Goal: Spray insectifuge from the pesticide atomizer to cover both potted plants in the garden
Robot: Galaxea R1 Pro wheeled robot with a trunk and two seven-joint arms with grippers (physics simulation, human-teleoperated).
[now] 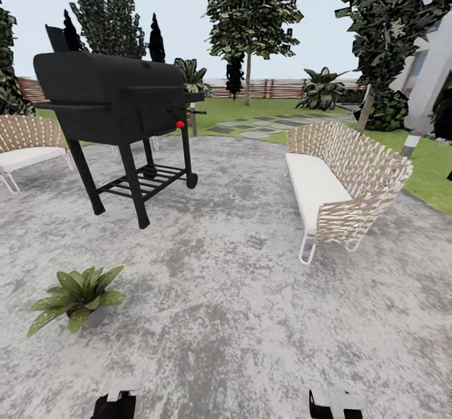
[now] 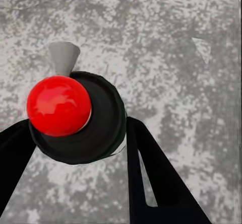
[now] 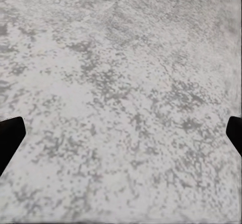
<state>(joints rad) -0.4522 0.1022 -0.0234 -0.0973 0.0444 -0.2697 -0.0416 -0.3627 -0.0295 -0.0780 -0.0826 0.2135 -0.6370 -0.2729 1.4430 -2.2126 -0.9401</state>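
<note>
Mottled matt stone patio point(image 1: 251, 318)

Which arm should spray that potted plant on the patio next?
Left. The left gripper is clamped on the pesticide atomizer, and the potted plant sits on the robot's left side. The right gripper has open, empty jaws.

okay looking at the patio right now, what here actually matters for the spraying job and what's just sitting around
For the job:
potted plant
dark bottle with a red ball top, between the left pincer fingers
stone patio

Just there:
black grill
wicker bench
wicker seat
fence
</note>
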